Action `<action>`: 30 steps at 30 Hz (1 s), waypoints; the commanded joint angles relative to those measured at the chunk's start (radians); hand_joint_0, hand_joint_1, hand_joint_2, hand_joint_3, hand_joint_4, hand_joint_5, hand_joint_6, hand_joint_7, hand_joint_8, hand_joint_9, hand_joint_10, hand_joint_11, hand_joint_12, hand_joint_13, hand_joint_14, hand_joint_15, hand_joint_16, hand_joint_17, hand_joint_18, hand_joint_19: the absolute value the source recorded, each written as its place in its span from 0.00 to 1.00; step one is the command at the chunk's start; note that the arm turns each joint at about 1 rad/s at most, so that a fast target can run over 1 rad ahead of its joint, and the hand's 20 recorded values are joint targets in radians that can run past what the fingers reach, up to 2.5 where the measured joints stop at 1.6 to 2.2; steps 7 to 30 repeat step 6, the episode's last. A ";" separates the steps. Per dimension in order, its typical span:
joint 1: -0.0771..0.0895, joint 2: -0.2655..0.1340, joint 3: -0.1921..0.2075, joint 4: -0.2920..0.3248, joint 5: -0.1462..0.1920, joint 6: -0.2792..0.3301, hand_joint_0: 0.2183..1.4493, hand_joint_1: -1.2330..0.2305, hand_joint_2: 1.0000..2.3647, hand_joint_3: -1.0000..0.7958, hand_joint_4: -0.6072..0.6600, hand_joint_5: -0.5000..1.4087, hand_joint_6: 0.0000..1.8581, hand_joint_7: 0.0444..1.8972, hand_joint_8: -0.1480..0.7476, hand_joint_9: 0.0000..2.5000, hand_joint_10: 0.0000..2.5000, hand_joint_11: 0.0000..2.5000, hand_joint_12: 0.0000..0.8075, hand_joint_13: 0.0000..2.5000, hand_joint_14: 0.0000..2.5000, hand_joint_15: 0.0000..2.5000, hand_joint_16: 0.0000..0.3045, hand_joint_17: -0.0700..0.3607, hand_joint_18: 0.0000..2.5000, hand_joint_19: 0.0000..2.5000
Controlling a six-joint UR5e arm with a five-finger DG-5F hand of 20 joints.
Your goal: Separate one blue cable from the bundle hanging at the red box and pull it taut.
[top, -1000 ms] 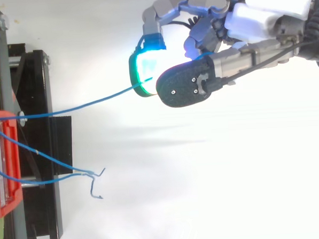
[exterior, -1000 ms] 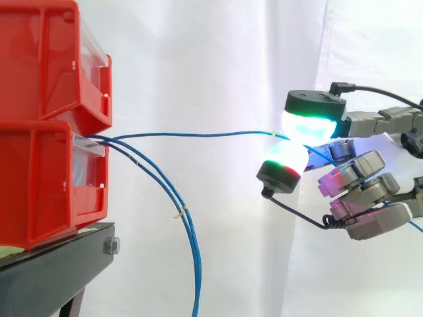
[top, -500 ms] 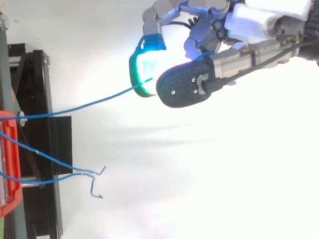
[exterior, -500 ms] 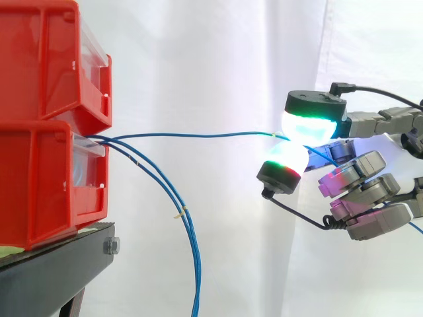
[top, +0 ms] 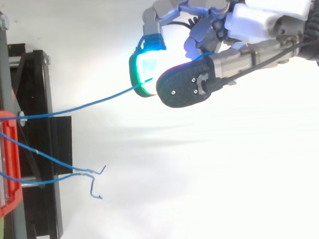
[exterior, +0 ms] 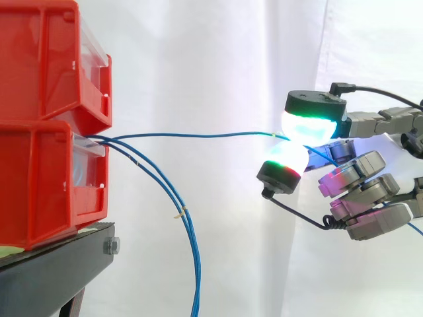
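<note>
One blue cable runs almost straight from the front of the lower red box to my hand at the right. The hand pinches this cable between two glowing green-white pads, the rest of its fingers curled below. Two other blue cables leave the same box and hang down in a curve toward the bottom of the side view. In the top view their loose ends lie beside the black stand.
Two red boxes are stacked on a black stand at the left, with a white curtain behind. In the top view the red box sits at the left edge on the stand.
</note>
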 commanded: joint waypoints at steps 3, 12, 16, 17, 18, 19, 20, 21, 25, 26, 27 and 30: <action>0.000 0.000 0.000 0.000 0.000 0.000 0.33 0.33 0.02 0.51 0.48 0.18 0.46 0.62 0.48 0.45 0.39 0.65 0.45 0.41 0.93 0.60 0.14 0.38 0.55 0.57; 0.000 0.000 -0.001 0.001 0.000 0.000 0.33 0.33 0.01 0.51 0.48 0.18 0.46 0.63 0.48 0.45 0.39 0.65 0.44 0.41 0.93 0.60 0.14 0.38 0.55 0.57; 0.000 0.000 -0.001 0.001 0.000 0.000 0.33 0.33 0.01 0.51 0.48 0.18 0.46 0.63 0.48 0.45 0.39 0.65 0.44 0.41 0.93 0.60 0.14 0.38 0.55 0.57; 0.000 0.000 -0.001 0.001 0.000 0.000 0.33 0.33 0.01 0.51 0.48 0.18 0.46 0.63 0.48 0.45 0.39 0.65 0.44 0.41 0.93 0.60 0.14 0.38 0.55 0.57; 0.000 0.000 -0.001 0.001 0.000 0.000 0.33 0.33 0.01 0.51 0.48 0.18 0.46 0.63 0.48 0.45 0.39 0.65 0.44 0.41 0.93 0.60 0.14 0.38 0.55 0.57; 0.000 0.000 -0.001 0.001 0.000 0.000 0.33 0.33 0.01 0.51 0.48 0.18 0.46 0.63 0.48 0.45 0.39 0.65 0.44 0.41 0.93 0.60 0.14 0.38 0.55 0.57; 0.000 0.000 -0.001 0.001 0.000 0.000 0.33 0.33 0.01 0.51 0.48 0.18 0.46 0.63 0.48 0.45 0.39 0.65 0.44 0.41 0.93 0.60 0.14 0.38 0.55 0.57; 0.000 0.000 -0.001 0.001 0.000 0.000 0.33 0.33 0.01 0.51 0.48 0.18 0.46 0.63 0.48 0.45 0.39 0.65 0.44 0.41 0.93 0.60 0.14 0.38 0.55 0.57; 0.000 0.000 -0.001 0.001 0.000 0.000 0.33 0.33 0.01 0.51 0.48 0.18 0.46 0.63 0.48 0.45 0.39 0.65 0.44 0.41 0.93 0.60 0.14 0.38 0.55 0.57; 0.000 0.000 -0.001 0.001 0.000 0.000 0.33 0.33 0.01 0.51 0.48 0.18 0.46 0.63 0.48 0.45 0.39 0.65 0.44 0.41 0.93 0.60 0.14 0.38 0.55 0.57; 0.000 0.000 -0.001 0.001 0.000 0.000 0.33 0.33 0.01 0.51 0.48 0.18 0.46 0.63 0.48 0.45 0.39 0.65 0.44 0.41 0.93 0.60 0.14 0.38 0.55 0.57; 0.000 0.000 -0.001 0.001 0.000 0.000 0.33 0.33 0.01 0.51 0.48 0.18 0.46 0.63 0.48 0.45 0.39 0.65 0.44 0.41 0.93 0.60 0.14 0.38 0.55 0.57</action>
